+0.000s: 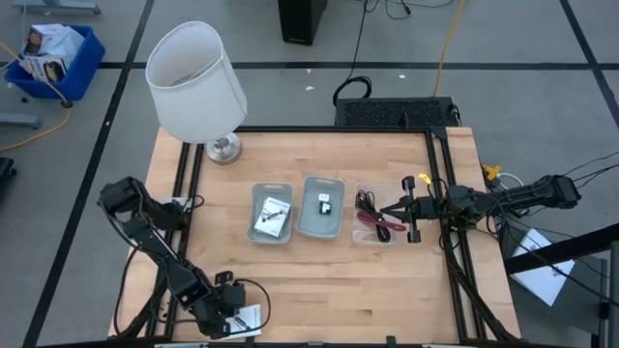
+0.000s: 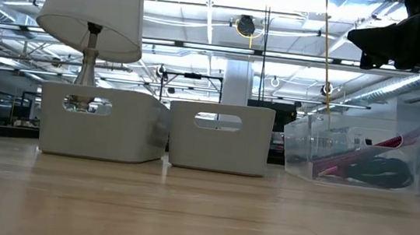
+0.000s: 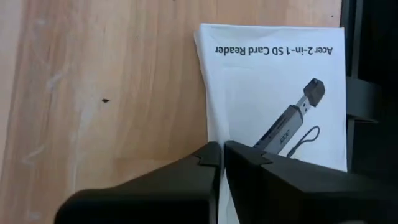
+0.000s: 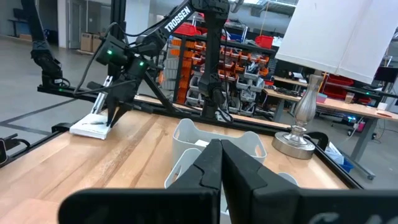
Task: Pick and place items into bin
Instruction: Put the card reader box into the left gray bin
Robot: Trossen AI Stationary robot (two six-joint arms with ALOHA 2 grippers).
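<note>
A white packet (image 3: 273, 81) printed with an SD card reader lies flat near the table's near left edge (image 1: 250, 317). My left gripper (image 3: 222, 150) points down at its edge, shut on it. My right gripper (image 1: 389, 208) is shut and holds nothing; it hangs level above a clear bin (image 1: 375, 215) that holds the red-and-black cable bundle (image 2: 369, 162). Two grey bins stand side by side: the left one (image 1: 272, 213) holds a white packet, the other (image 1: 321, 206) a small black-and-white item. My left gripper comes from above, pointing down, and its fingertips (image 3: 208, 155) meet at one long edge of the white packet (image 3: 210, 134). The packet lies flat on the table. The fingers hide how much of the edge lies between them.
A big white lamp (image 1: 198, 82) stands at the table's far left corner on a metal base (image 1: 224, 147). Bare wood lies in front of the bins (image 2: 200, 210). Black frame rails run along the table's sides (image 1: 445, 193). Cables trail off the right side.
</note>
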